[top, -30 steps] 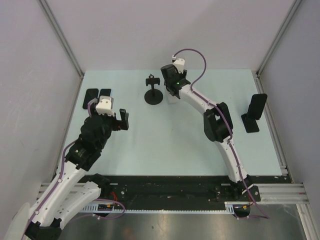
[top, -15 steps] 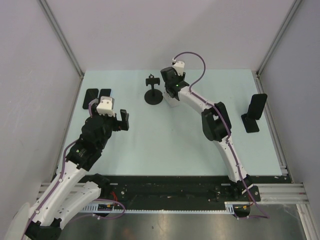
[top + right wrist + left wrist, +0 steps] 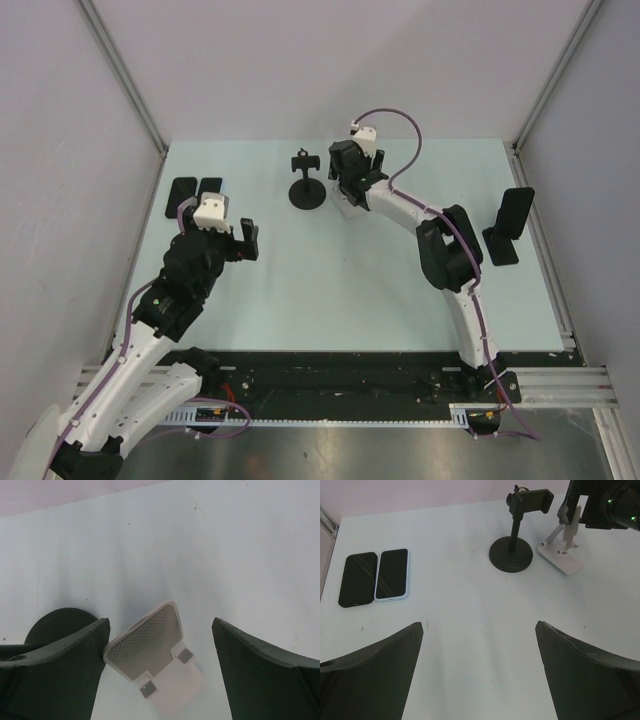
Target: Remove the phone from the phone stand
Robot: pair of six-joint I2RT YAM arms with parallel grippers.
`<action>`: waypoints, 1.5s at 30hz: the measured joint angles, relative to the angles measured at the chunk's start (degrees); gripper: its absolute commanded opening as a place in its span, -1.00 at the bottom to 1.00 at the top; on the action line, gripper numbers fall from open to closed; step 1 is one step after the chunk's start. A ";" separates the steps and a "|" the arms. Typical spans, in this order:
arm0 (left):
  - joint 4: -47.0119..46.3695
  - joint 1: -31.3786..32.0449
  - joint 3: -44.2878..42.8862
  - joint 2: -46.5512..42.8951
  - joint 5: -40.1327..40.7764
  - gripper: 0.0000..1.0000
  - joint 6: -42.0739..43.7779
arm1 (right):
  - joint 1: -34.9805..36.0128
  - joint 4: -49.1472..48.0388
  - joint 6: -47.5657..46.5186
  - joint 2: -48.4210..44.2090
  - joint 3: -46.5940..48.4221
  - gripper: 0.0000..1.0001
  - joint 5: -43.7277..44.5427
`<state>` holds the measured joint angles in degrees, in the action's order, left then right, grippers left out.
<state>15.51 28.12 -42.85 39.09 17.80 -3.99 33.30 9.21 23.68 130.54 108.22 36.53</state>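
Observation:
A black phone [image 3: 516, 210] stands upright in a black stand [image 3: 500, 247] at the table's right edge, far from both grippers. My right gripper [image 3: 350, 184] is open and hovers over an empty white folding stand [image 3: 150, 652], which lies between its fingers [image 3: 60, 670] in the right wrist view. The white stand also shows in the left wrist view [image 3: 562, 555]. My left gripper [image 3: 238, 240] is open and empty over bare table at the left; its fingers [image 3: 375, 675] frame the table in its wrist view.
A black pole stand with a round base [image 3: 307, 192] and an empty clamp [image 3: 530, 502] stands just left of the white stand. Two phones [image 3: 358, 578] [image 3: 392, 573] lie flat side by side at the far left. Walls enclose the table.
My right arm's elbow has swung to the right and its gripper has shifted slightly right over the white stand. The left arm has not moved.

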 measured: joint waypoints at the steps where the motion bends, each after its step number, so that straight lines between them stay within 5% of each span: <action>1: 0.00 0.00 0.00 0.02 0.00 1.00 0.00 | 0.02 -0.50 -0.09 -1.22 -1.05 0.81 -0.24; 12: 0.00 0.00 0.00 0.28 -0.24 1.00 -0.02 | -0.98 -5.81 -1.42 -19.04 -18.97 0.66 -10.47; 15: 0.00 0.00 0.00 0.28 -0.48 1.00 -0.02 | -2.54 -6.64 -0.94 -23.39 -25.14 0.48 -16.24; 22: 0.00 0.00 0.00 0.28 -0.66 1.00 -0.02 | -6.67 -8.44 3.93 -25.40 -35.19 -0.30 -26.67; 25: 0.00 0.00 0.00 0.28 -0.66 1.00 -0.02 | -6.99 -9.79 6.93 -24.46 -37.29 -0.45 -29.57; 33: 0.00 0.00 0.00 0.76 -0.66 1.00 0.00 | -7.06 -16.50 16.20 -16.61 -38.21 -0.54 -34.51; 45: -0.02 0.04 0.00 1.22 -1.09 1.00 0.00 | -4.04 -26.40 26.03 -10.25 -38.82 -0.59 -30.29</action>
<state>15.49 28.16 -42.85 40.32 16.71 -3.99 29.26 -17.19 49.71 120.29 69.41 6.24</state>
